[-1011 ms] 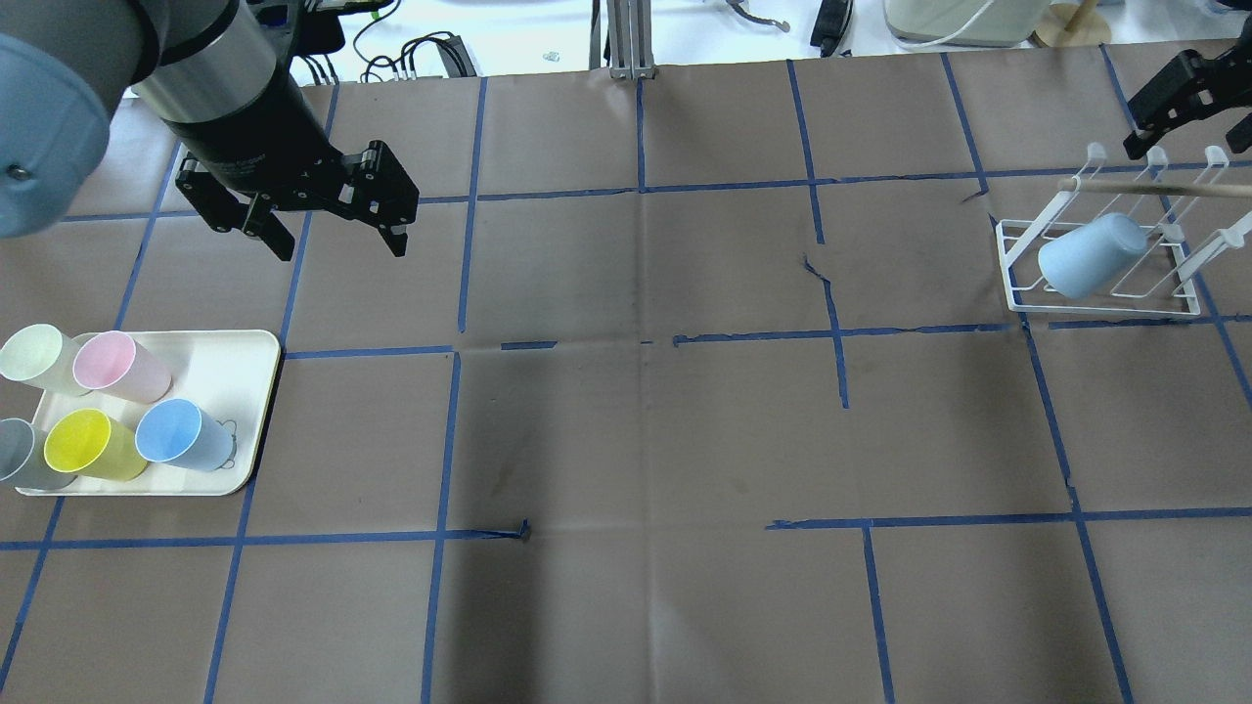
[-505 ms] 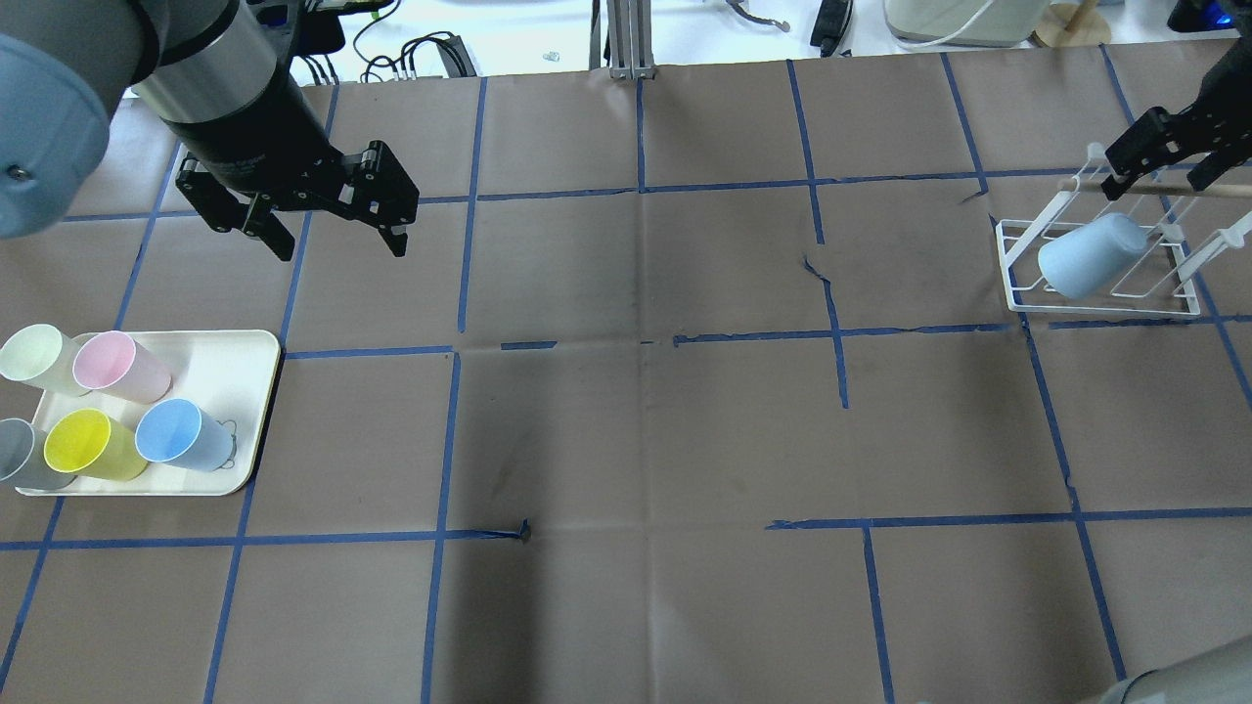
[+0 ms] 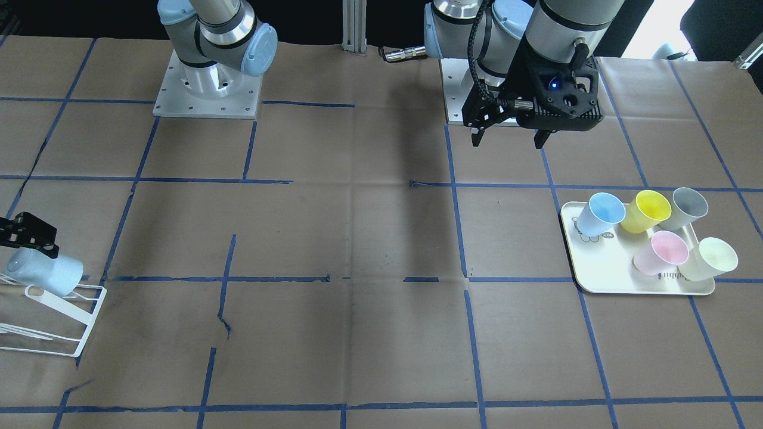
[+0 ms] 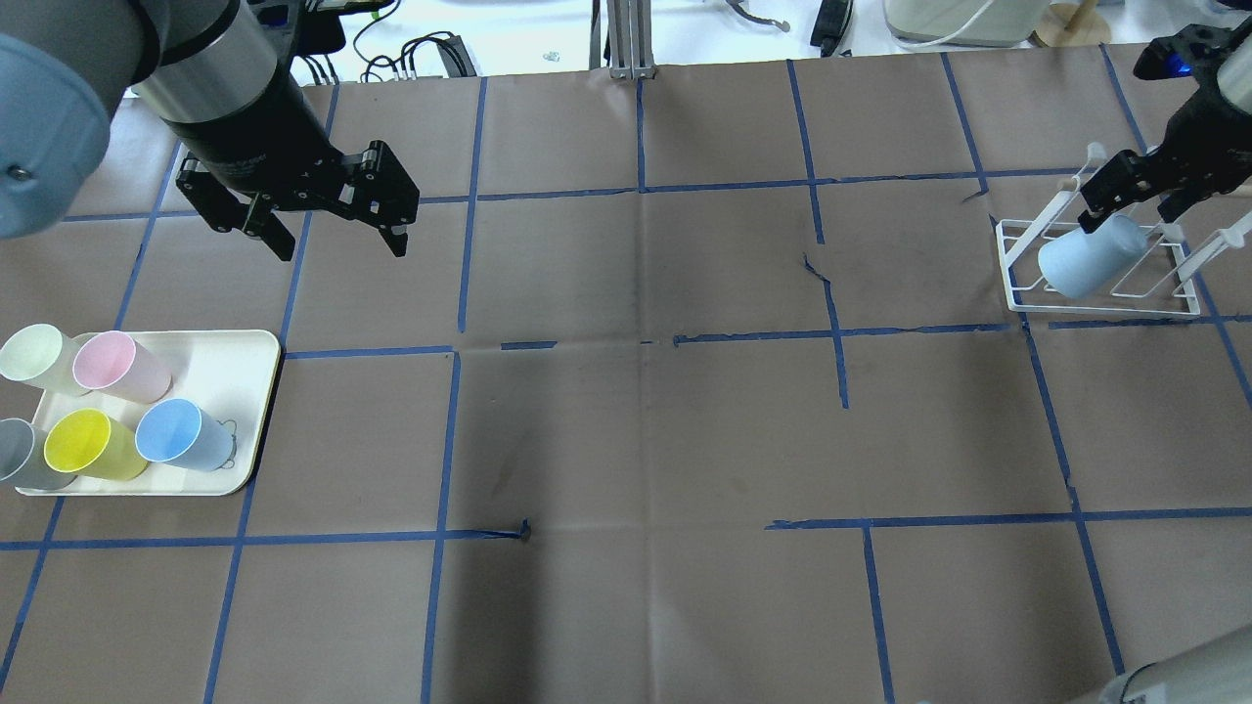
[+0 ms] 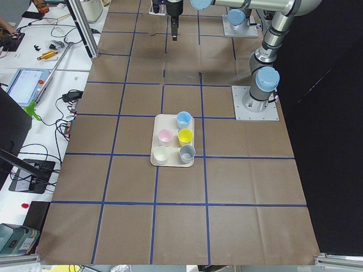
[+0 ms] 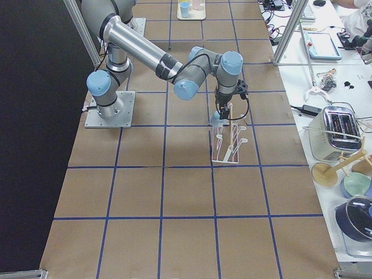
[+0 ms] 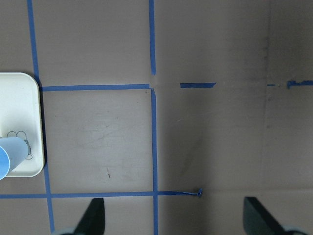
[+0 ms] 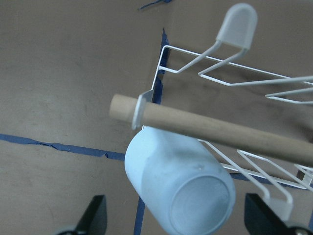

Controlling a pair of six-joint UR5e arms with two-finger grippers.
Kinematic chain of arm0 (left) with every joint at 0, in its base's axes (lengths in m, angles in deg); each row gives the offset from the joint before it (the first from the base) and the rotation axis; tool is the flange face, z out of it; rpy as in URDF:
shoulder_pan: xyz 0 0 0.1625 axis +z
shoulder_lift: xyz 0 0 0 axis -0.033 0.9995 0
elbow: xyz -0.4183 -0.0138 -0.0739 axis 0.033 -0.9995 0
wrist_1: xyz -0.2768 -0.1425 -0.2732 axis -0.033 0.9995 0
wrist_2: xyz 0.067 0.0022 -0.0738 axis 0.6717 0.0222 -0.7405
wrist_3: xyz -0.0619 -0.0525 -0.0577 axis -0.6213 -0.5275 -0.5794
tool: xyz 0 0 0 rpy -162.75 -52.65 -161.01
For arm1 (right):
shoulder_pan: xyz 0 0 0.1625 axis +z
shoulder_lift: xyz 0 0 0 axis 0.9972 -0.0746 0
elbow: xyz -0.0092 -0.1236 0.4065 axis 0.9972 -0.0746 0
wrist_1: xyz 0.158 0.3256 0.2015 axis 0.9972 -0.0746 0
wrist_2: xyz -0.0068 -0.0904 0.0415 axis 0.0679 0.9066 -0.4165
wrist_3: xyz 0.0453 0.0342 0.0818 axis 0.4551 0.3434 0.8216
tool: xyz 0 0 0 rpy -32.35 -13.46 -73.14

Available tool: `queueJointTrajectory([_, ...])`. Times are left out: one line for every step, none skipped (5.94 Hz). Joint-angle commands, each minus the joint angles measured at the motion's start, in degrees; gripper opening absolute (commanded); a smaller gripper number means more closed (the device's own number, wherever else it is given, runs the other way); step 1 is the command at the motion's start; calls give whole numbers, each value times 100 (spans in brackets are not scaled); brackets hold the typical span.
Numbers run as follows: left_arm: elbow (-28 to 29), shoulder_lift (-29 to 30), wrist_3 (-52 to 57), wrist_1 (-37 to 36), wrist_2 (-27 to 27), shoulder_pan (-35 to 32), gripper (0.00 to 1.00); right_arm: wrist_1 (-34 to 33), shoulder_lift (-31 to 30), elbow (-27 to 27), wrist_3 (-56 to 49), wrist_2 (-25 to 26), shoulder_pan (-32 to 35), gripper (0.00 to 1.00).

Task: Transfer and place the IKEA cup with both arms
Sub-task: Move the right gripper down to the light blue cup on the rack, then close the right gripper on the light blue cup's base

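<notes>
From across the table, the left gripper (image 3: 510, 142) hangs wide open, near the tray (image 3: 596, 269). Overhead, the IKEA cup (image 4: 1088, 256) leans mouth-down on the white wire rack (image 4: 1105, 312), the right gripper (image 4: 1129, 213) just above it. Its wrist camera shows the fingers (image 8: 95, 215) spread wide either side of the cup's base.
</notes>
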Motion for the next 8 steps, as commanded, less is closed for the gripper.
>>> queueJointTrajectory([0, 0, 0, 0, 0, 0, 98, -109, 16, 154, -35, 13, -4, 100])
queueJointTrajectory([0, 0, 0, 0, 0, 0, 98, -109, 16, 259, -35, 4, -4, 100])
queueJointTrajectory([0, 0, 0, 0, 0, 0, 98, -109, 25, 286, -44, 4, -4, 100])
queueJointTrajectory([0, 0, 0, 0, 0, 0, 98, -109, 95, 278, -157, 4, -13, 100])
queueJointTrajectory([0, 0, 0, 0, 0, 0, 98, -118, 113, 261, -167, -13, -100, 100])
queueJointTrajectory([0, 0, 0, 0, 0, 0, 98, -240, 113, 234, -236, -14, -109, 100])
queueJointTrajectory([0, 0, 0, 0, 0, 0, 98, -250, 104, 225, -220, -14, -109, 100])
queueJointTrajectory([0, 0, 0, 0, 0, 0, 98, -250, 113, 243, -211, -14, -109, 100])
